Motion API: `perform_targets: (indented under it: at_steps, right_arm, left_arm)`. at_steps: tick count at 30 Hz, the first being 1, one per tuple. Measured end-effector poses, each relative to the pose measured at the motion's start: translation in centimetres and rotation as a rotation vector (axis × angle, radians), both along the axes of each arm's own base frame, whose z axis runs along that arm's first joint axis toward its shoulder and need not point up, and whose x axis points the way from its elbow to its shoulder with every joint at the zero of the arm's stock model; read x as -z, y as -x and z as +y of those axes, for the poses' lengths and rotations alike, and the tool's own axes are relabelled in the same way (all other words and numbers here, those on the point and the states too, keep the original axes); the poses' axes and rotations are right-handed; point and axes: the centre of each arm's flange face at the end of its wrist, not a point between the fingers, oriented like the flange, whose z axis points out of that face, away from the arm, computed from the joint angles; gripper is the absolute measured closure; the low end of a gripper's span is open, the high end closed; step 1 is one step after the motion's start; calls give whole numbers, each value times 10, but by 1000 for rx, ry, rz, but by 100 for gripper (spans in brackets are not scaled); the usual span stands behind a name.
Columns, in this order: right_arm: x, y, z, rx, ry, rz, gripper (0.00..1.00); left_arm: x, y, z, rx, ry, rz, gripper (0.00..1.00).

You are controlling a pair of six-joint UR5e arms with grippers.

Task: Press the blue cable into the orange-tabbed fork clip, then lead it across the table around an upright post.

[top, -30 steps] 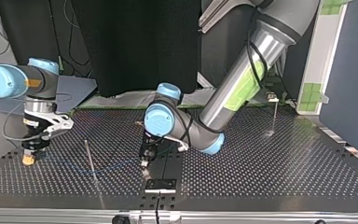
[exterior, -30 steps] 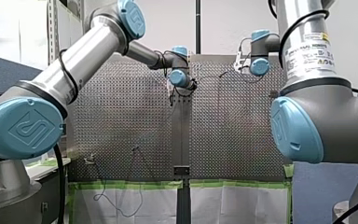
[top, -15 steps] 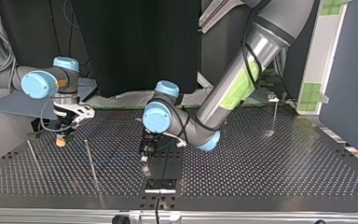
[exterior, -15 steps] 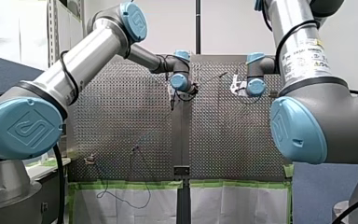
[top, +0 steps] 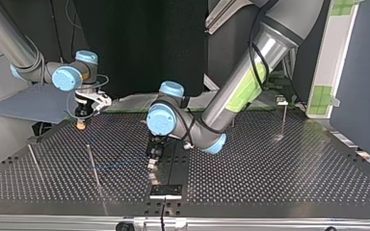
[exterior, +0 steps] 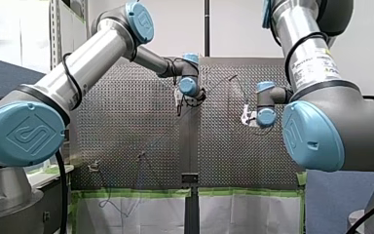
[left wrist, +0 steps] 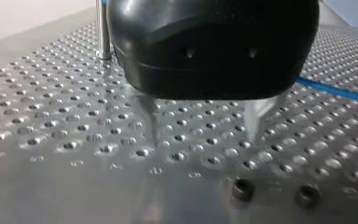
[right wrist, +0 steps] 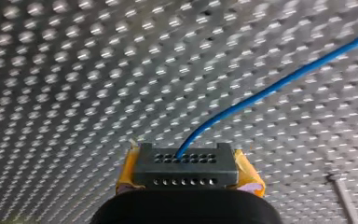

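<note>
The blue cable (right wrist: 270,88) runs out from between the yellow pads of my right gripper (right wrist: 186,161), which is shut on it. In the top view that gripper (top: 81,122) hangs at the far left of the perforated table (top: 279,173), and the cable (top: 118,165) lies faintly across the holes toward the middle. My left gripper (left wrist: 205,137) hovers just above the plate near the table's centre (top: 151,161). Its metal fingers (left wrist: 151,121) stand apart, open, with nothing between them. The cable (left wrist: 335,91) passes beside it. I cannot make out an orange-tabbed clip.
Thin upright posts stand at the top view's left (top: 94,166), further left (top: 34,163) and at the far right (top: 284,120). A small black plate (top: 165,191) sits at the near edge. Another post (left wrist: 103,28) rises ahead of the left gripper.
My right arm has carried the cable end away from the top view's camera, toward the table's far edge. My left gripper has moved down slightly and stayed near the centre.
</note>
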Motion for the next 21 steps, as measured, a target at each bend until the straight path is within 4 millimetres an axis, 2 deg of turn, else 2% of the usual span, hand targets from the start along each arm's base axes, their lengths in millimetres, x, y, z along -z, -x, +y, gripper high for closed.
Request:
perform_targets:
  at_steps: [12,21]
  right_arm:
    - [83,14,6,25,-54,34,100]
    - [134,22,4,39,-68,44,100]
  left_arm:
    - [2,9,-6,7,-22,18,0]
    - [3,12,-9,12,-26,25,0]
